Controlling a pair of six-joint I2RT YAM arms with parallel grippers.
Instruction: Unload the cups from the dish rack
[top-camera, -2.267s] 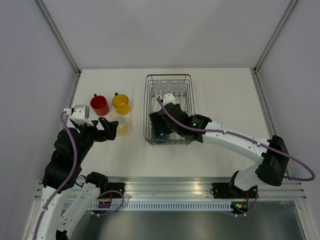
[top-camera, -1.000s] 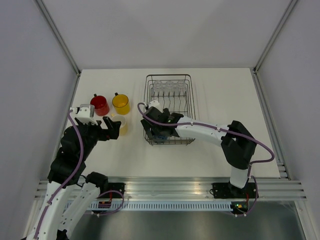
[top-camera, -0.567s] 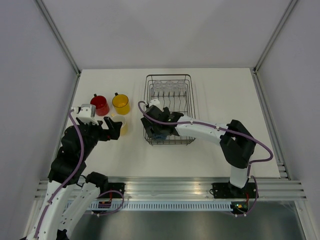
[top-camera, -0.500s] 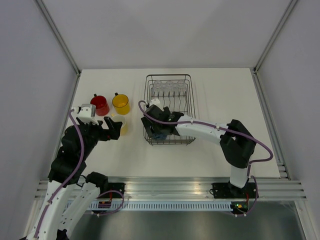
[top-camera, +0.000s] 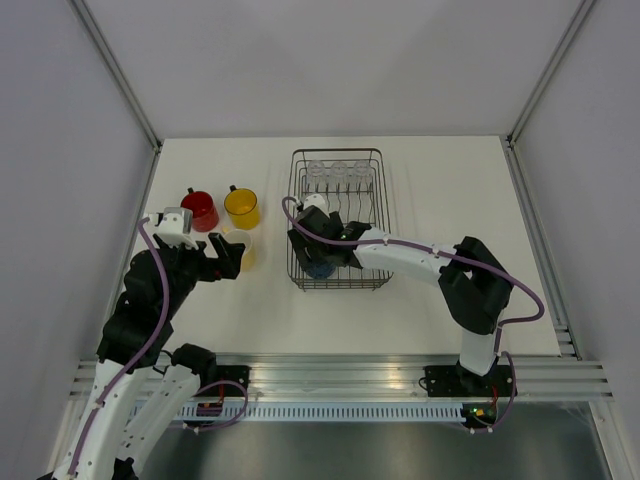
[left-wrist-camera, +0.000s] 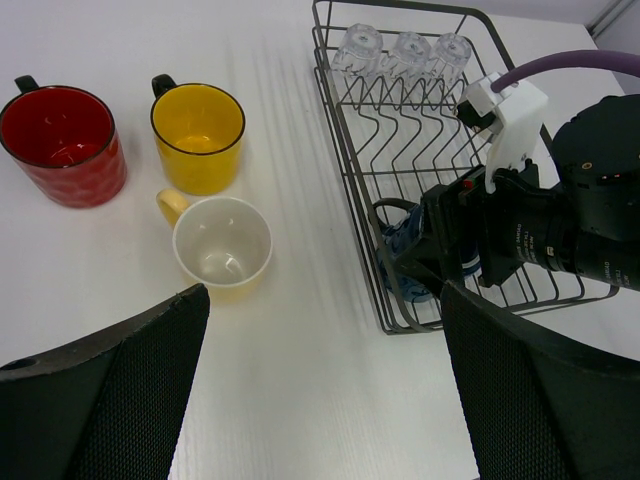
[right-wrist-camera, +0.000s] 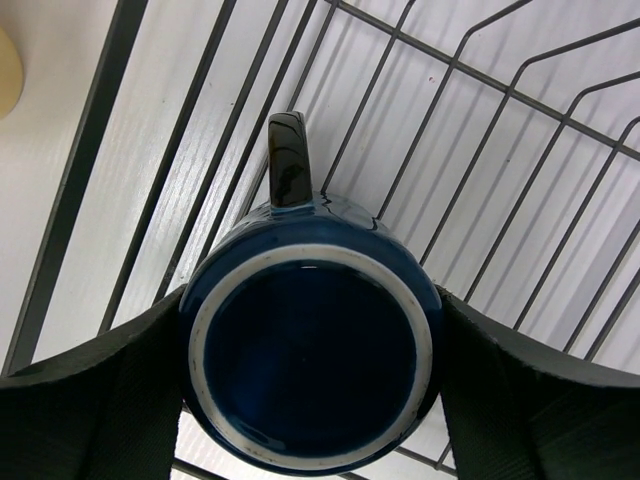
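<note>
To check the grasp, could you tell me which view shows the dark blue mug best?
The right wrist view: the dark blue mug fills it, handle clear, jaws against both sides. The left wrist view shows a blue sliver behind the right gripper; the top external view, a small patch in the dish rack.

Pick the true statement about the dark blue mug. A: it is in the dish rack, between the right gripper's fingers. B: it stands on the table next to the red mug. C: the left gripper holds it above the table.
A: the right wrist view shows the dark blue mug on the wires of the dish rack, the right gripper with fingers against both its sides.
</note>
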